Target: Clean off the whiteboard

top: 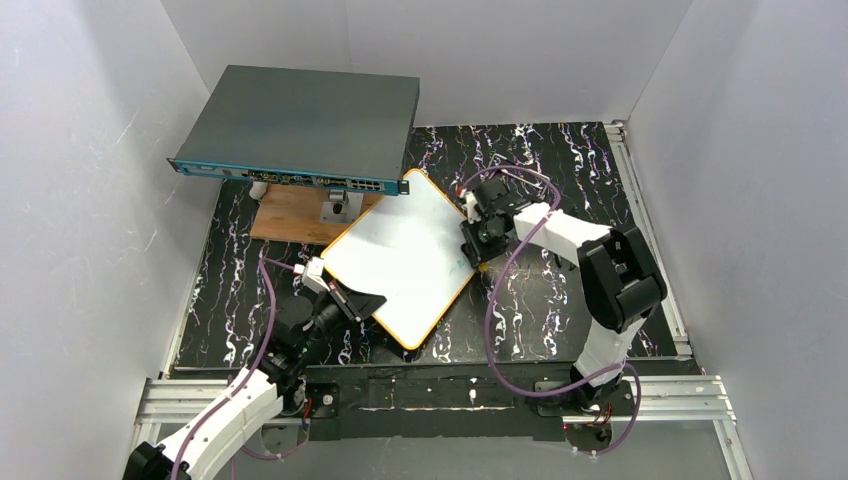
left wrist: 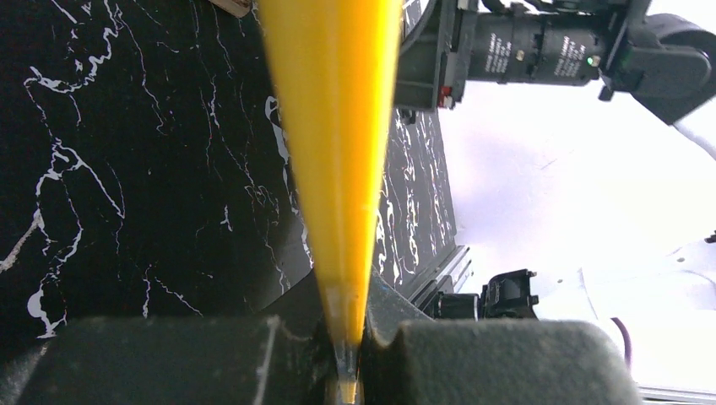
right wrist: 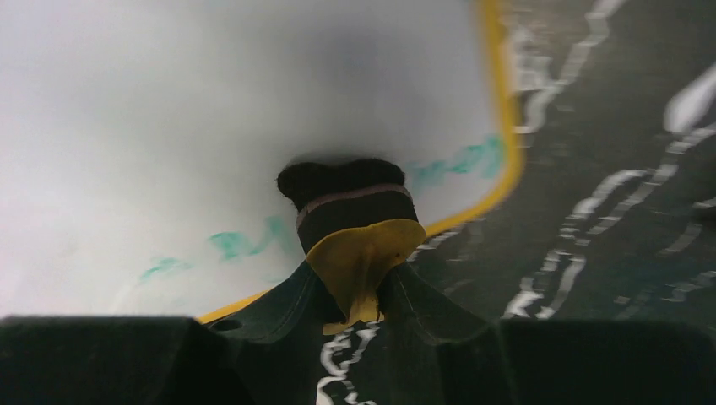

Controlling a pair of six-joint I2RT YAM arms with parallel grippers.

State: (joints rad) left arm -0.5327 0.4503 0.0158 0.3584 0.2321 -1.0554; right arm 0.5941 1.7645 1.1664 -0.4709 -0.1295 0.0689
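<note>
The whiteboard (top: 405, 255) is lying diagonally at mid-tabletop (top: 560, 160), with green smears (right wrist: 245, 245) showing near its right corner. The left fingers (left wrist: 169, 363) are clamping tight on its yellow near-left edge. The right fingers (right wrist: 439, 312) are gripping a black-and-yellow eraser (right wrist: 350, 211), pressing it against the board.

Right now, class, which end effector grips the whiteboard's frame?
The left end effector, shut on the yellow-framed whiteboard; the right end effector holds a black-and-yellow eraser.

White arms (top: 560, 228), black joints (top: 620, 276), purple cables (top: 497, 300); left gripper (left wrist: 344, 361) seemingly black.
</note>
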